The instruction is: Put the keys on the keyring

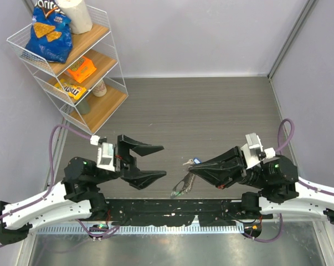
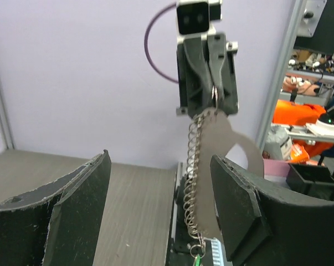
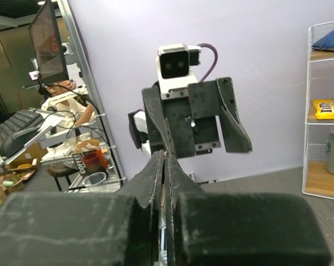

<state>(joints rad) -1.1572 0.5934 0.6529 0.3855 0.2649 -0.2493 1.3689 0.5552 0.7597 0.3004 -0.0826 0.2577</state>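
A robotics lab: a walled test table (image 1: 211, 111) with a snack shelf (image 1: 72, 61), cluttered desks and a monitor (image 3: 47, 41) behind

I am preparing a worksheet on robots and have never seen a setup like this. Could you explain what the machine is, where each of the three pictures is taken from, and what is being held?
The machine is two robot arms fixed at the near edge of a grey table. The overhead picture looks down on both; the other two come from cameras on each wrist, facing the opposite arm. The right gripper is shut on the keyring, a floppy metal coil that hangs down from it. A green-headed key dangles at its lower end, and a blue-headed key sits on the table below. The left gripper is open and holds nothing. A wire shelf of snacks stands at the far left.
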